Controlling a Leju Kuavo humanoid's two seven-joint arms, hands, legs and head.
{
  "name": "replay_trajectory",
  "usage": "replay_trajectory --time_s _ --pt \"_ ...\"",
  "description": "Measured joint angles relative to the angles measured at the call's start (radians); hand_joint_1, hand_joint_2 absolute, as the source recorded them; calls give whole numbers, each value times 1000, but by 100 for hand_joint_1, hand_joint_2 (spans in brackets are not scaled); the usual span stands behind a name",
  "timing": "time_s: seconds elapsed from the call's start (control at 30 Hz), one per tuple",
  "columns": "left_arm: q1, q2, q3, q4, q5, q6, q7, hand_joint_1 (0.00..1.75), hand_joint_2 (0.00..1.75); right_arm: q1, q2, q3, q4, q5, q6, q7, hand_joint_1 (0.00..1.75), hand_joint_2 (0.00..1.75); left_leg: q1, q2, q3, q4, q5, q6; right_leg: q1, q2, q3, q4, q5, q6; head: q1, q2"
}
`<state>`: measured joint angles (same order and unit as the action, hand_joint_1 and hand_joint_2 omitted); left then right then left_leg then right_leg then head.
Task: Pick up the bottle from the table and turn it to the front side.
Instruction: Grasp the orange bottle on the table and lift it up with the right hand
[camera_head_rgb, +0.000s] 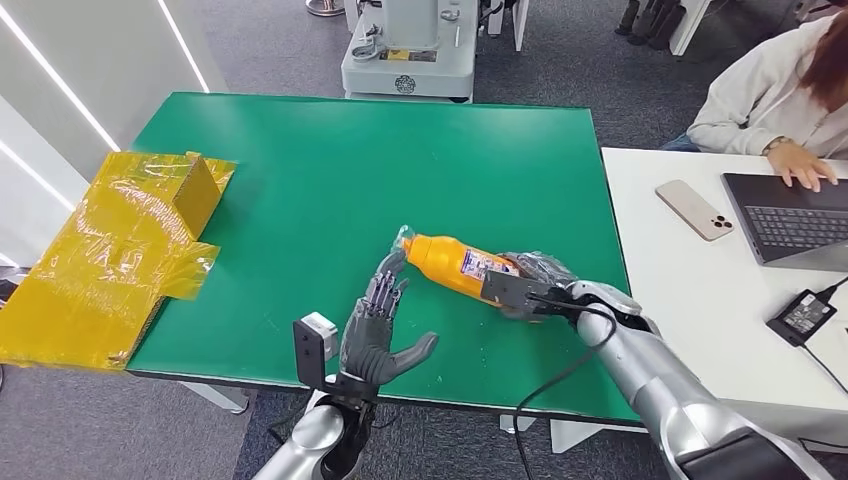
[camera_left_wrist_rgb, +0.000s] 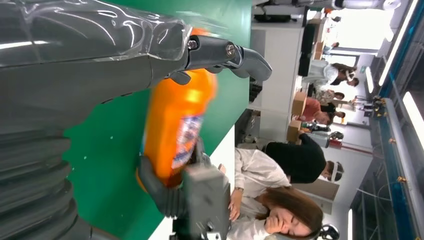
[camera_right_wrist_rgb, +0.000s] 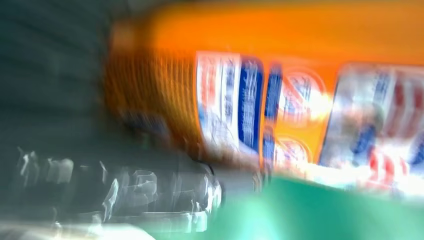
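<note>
An orange bottle (camera_head_rgb: 450, 262) with a blue and white label lies on its side on the green table (camera_head_rgb: 300, 170), cap end toward the left. My right hand (camera_head_rgb: 535, 280) grips its base end. My left hand (camera_head_rgb: 378, 325) stands open beside the cap end, fingers spread and pointing up; I cannot tell whether the fingertips touch the neck. The left wrist view looks past the left hand (camera_left_wrist_rgb: 100, 60) to the bottle (camera_left_wrist_rgb: 180, 130), held at its far end by the right hand (camera_left_wrist_rgb: 195, 195). The right wrist view is blurred, close on the bottle's label (camera_right_wrist_rgb: 280, 100).
A yellow taped cardboard box (camera_head_rgb: 120, 250) overhangs the table's left edge. A white table (camera_head_rgb: 690, 300) on the right carries a phone (camera_head_rgb: 695, 210), a laptop (camera_head_rgb: 790, 215) and a charger (camera_head_rgb: 805, 315); a person (camera_head_rgb: 770, 90) types there. A grey machine (camera_head_rgb: 410, 50) stands behind.
</note>
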<state>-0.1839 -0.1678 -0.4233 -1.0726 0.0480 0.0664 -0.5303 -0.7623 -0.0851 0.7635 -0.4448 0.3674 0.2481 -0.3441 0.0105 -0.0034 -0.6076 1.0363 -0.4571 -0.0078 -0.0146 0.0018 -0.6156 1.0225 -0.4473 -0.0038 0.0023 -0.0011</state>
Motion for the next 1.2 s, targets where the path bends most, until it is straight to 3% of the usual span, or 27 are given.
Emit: replay_trajectory --time_s 0.1,0.23,0.43,0.53,0.7,0.87,1.0,1.2 --pt "18 7 11 -18 -5 8 -6 0 175 102 -9 -98 -91 -196 40 -106 175 175 0 -1 -1 0 0 0 0 -1 0 0 -1 1 0 0" --pt "30 14 23 -31 -9 30 -16 0 175 265 3 -208 -269 -397 21 -145 175 175 0 -3 -2 -1 -1 0 1 -3 0 0 -2 0 0 0" --pt "82 18 48 -70 -20 68 -26 0 175 477 30 -295 -554 -400 -189 -172 175 175 0 -3 -2 -1 -1 0 1 -4 0 0 -3 0 0 0" --pt "90 18 62 -74 16 35 -19 0 175 530 41 -324 -664 -386 -204 -166 175 175 0 -2 -2 -1 -1 0 1 -3 -1 0 -3 0 0 0" --pt "34 14 69 -60 78 -92 27 0 175 536 63 -330 -719 -319 -185 -157 175 175 0 -2 -1 -1 0 -1 1 -3 -1 0 -2 -1 0 0" --pt "-122 -20 66 8 111 -225 83 0 175 473 109 -307 -636 -244 -189 -172 175 175 0 -2 -1 -1 3 -1 1 -3 -1 1 2 -2 0 0" --pt "-240 -48 60 66 127 -244 95 0 175 427 148 -276 -553 -219 -183 -175 175 175 0 -2 -1 -1 4 -1 1 -3 -1 1 2 -2 0 0" --pt "-337 -67 55 104 154 -256 126 0 175 374 182 -237 -450 -213 -157 -161 175 175 0 -2 -2 -1 4 -1 1 -3 -1 1 2 -1 0 0"
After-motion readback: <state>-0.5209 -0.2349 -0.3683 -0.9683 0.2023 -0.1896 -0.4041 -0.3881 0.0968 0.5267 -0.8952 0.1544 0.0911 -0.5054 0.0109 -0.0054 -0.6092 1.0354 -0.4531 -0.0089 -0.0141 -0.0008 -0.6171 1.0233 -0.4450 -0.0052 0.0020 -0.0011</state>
